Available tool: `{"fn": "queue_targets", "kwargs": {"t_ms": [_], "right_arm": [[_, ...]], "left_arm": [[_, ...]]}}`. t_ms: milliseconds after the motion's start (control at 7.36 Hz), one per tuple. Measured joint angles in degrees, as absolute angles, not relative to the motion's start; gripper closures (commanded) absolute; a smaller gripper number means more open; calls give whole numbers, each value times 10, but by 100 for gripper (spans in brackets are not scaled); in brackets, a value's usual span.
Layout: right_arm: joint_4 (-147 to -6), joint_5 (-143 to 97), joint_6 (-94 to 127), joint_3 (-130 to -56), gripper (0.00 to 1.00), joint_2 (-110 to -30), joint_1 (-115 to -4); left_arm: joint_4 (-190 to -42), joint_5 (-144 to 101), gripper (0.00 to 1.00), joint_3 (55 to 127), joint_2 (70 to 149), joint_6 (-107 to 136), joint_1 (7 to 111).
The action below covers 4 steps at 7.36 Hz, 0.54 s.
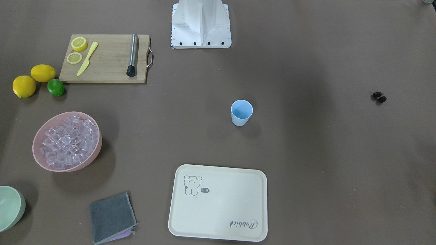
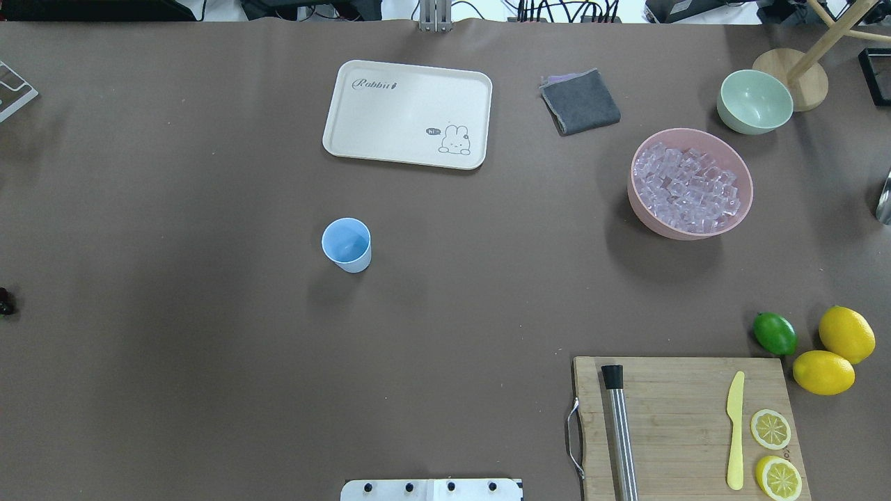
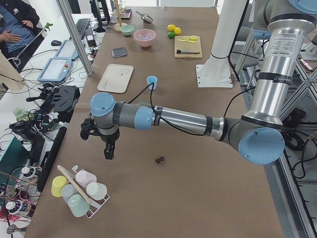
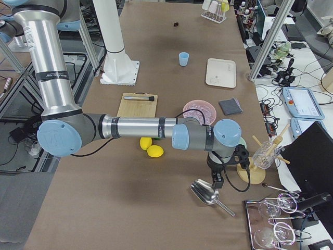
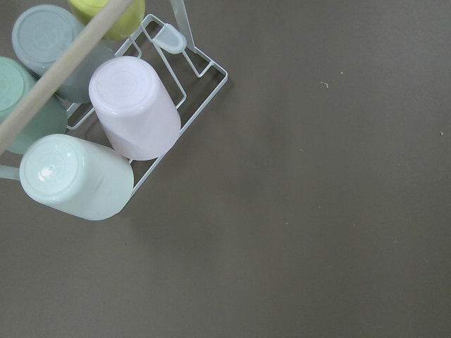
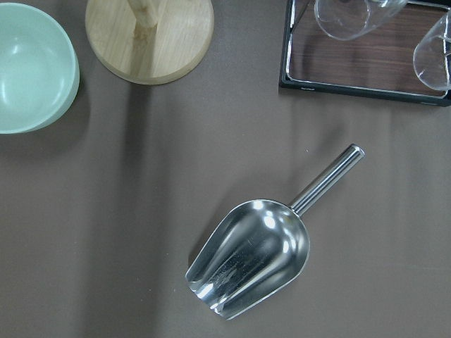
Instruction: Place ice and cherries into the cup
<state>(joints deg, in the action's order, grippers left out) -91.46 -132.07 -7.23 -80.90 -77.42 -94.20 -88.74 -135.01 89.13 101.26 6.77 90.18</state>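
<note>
The light-blue cup (image 1: 242, 112) stands upright and empty near the table's middle, also in the overhead view (image 2: 347, 244). The ice (image 1: 68, 141) fills a pink bowl (image 2: 739, 209). The cherries (image 1: 379, 97) lie as a dark pair far on my left, at the overhead view's left edge (image 2: 5, 303). My left gripper (image 3: 108, 152) hangs above the table beside the cherries (image 3: 159, 159); I cannot tell if it is open. My right gripper (image 4: 218, 182) hangs over a metal scoop (image 6: 254, 257) beyond the bowl; I cannot tell its state.
A cream tray (image 1: 218, 204), grey cloth (image 1: 111, 217) and pale green bowl (image 2: 754, 101) lie at the far side. A cutting board (image 2: 686, 424) with muddler, knife and lemon slices, two lemons and a lime (image 2: 775, 333) sit near my right. A rack of cups (image 5: 106, 134) is under my left wrist.
</note>
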Motion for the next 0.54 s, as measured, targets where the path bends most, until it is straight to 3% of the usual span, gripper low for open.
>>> {"fn": "queue_targets", "kwargs": {"t_ms": [543], "right_arm": [[-915, -1321, -31, -871, 0, -776, -916]], "left_arm": [[-928, -1354, 2, 889, 1000, 67, 901]]}}
